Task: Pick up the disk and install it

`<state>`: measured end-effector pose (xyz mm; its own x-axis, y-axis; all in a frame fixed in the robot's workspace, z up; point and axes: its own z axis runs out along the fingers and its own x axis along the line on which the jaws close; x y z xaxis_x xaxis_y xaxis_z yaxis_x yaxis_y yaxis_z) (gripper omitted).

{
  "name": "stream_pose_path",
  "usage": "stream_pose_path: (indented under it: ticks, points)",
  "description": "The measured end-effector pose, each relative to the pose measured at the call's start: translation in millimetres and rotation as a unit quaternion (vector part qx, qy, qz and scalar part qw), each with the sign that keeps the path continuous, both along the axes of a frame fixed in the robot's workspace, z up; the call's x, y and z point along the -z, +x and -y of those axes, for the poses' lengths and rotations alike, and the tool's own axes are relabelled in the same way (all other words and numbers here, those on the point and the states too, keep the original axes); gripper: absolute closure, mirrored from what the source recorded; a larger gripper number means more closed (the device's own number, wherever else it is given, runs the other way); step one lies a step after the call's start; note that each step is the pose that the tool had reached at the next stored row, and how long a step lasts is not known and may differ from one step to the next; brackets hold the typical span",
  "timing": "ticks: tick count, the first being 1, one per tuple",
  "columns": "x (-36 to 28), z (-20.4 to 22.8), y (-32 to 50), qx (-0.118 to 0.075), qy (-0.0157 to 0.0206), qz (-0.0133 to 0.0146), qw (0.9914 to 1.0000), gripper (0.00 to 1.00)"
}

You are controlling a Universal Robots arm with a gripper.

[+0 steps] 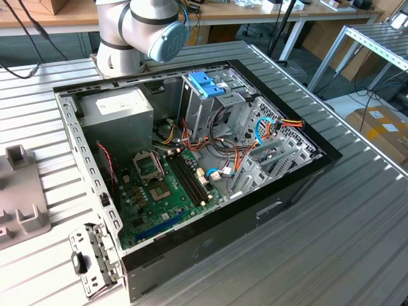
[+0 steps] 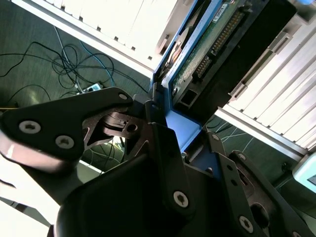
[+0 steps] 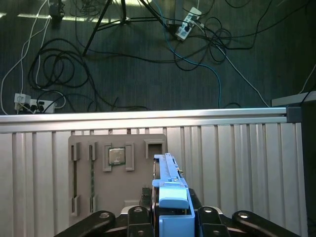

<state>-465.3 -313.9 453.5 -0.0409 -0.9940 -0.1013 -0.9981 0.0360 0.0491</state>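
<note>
Clearly the pincer (image 3: 171, 221) is clamped on both sides of the blue-framed disk (image 3: 167, 170)

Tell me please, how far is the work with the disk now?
Done: the pick-up seems made; the claw is shut on the flat grey-silver hard drive in its bright blue plastic frame. In hand: the drive stands edge-on in the claw. Left: the grey metal drive cage in the open black computer case has not received it.
</note>
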Motion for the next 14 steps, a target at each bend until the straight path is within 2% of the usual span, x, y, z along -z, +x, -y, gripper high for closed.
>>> stream_pose_path:
  ticks: [14]
  points:
    - [-13.9,0.0,0.0,0.000,0.0000,0.0000,1.00000,0.63]
